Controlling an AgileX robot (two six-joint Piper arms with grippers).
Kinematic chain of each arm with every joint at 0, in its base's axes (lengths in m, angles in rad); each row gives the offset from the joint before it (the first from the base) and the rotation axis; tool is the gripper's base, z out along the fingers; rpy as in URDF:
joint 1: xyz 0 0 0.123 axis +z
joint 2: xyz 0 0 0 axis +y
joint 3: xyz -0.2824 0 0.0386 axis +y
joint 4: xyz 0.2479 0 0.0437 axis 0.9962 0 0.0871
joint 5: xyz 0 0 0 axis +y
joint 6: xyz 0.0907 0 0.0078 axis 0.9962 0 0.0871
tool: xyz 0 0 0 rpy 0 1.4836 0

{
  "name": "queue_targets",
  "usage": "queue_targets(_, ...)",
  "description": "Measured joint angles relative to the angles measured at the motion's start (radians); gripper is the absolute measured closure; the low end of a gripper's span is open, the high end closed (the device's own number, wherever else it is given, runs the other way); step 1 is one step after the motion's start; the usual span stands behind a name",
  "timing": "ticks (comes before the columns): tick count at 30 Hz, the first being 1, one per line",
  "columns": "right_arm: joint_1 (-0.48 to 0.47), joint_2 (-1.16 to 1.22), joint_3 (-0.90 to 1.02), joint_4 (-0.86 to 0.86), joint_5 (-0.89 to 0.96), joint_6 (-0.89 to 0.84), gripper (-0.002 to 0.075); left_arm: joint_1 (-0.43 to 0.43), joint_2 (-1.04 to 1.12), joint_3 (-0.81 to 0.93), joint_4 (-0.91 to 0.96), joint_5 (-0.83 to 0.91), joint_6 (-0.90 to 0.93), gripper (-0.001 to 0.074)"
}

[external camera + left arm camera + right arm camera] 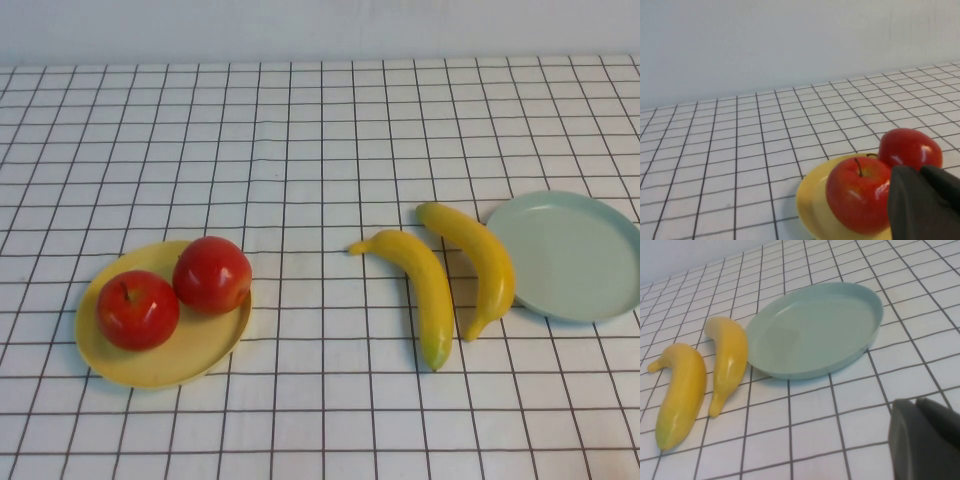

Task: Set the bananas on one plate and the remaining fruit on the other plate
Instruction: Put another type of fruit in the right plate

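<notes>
1. A white cloth [320, 140] with a black grid is covering the table, and a plain pale wall is running behind it.
2. Both apples are sitting on the yellow plate [160, 372], at about 8 o'clock in the high view: one apple [137, 309] toward the near rim, the other apple [212, 274] touching it on its 1 o'clock side.
3. The two bananas are lying on the cloth, not on a plate. One banana [478, 262] is lying just beside the blue-green plate [575, 255], at its 9 o'clock edge; the other banana [420, 291] is lying alongside, farther from the plate.
4. The blue-green plate is sitting bare at about 3 o'clock in the high view.
5. Judging by this, the apple half looks done and the banana half is only now coming up.
6. The next move is calling for the right arm to reach the nearer banana, grip it across its middle and carry it onto the blue-green plate.
7. The left gripper [925, 202] is hanging above and short of the apples, jaws closed on nothing.
8. The right gripper [925, 440] is hanging near the blue-green plate, also pinched closed and holding nothing.
9. Neither arm is showing in the high view; each gripper is cut off at its wrist view's edge, so only dark finger ends are showing.
</notes>
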Motion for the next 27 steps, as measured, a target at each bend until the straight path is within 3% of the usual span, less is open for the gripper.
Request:
queue_targets(9,0.0,0.0,0.002,0.002,0.002,0.0,0.0742,0.075,-0.049,0.076,0.254,0.141,-0.273,0.0735)
queue_targets(13,0.0,-0.002,0.003,0.003,0.002,0.0,0.0742,0.075,-0.05,0.08,0.275,0.224,-0.28,0.0735)
queue_targets(27,0.0,-0.002,0.003,0.007,0.002,0.0,0.0742,0.113,-0.05,0.08,0.282,0.226,-0.252,0.0735)
